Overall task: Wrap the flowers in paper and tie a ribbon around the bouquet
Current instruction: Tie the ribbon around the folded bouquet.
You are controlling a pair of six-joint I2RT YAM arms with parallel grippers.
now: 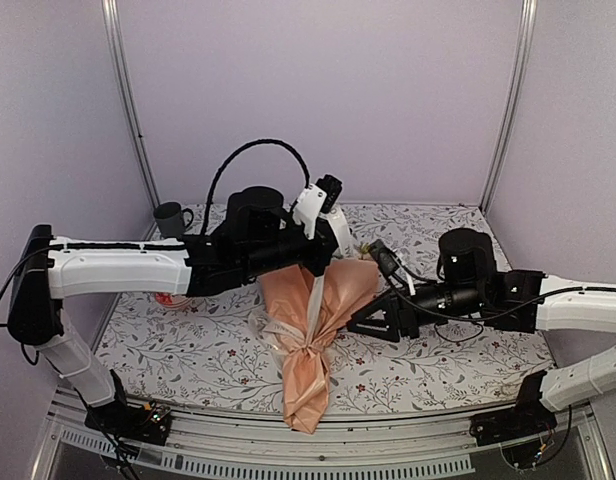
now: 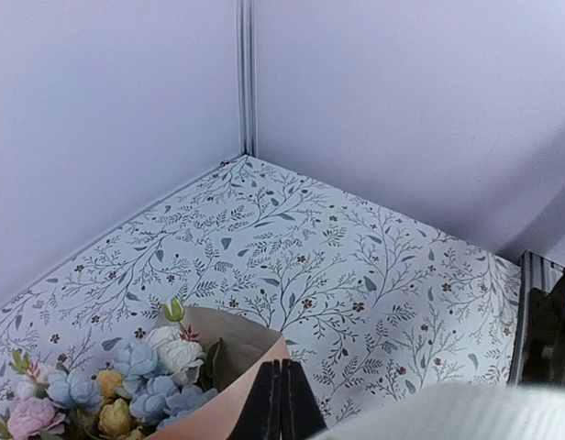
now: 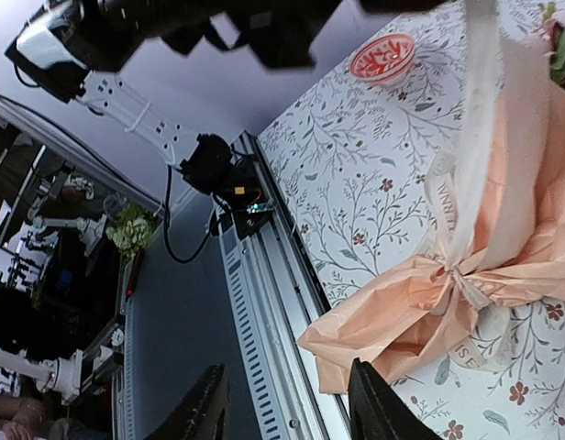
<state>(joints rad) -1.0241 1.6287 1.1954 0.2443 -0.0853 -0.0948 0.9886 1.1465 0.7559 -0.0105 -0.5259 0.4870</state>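
There it was: the bouquet (image 1: 310, 320) lay mid-table on the leafy tablecloth (image 1: 198, 350), the paper (image 1: 306, 395) tail pointing at the near edge. The flowers (image 2: 145, 380) were at the far end, tucked under the left arm. The ribbon (image 3: 473, 92) was knotted round the paper's waist, and one tail ran up taut to the left gripper (image 2: 279, 403). Its fingers were pressed tight together, pinching that strip above the cone's rim. The right gripper (image 3: 292, 403) hovered just right of the bouquet, fingers spread, nothing between them. A red-and-white dish (image 3: 382, 57) sat over on the left, and a dark mug (image 1: 171, 218) stood in the far-left corner.
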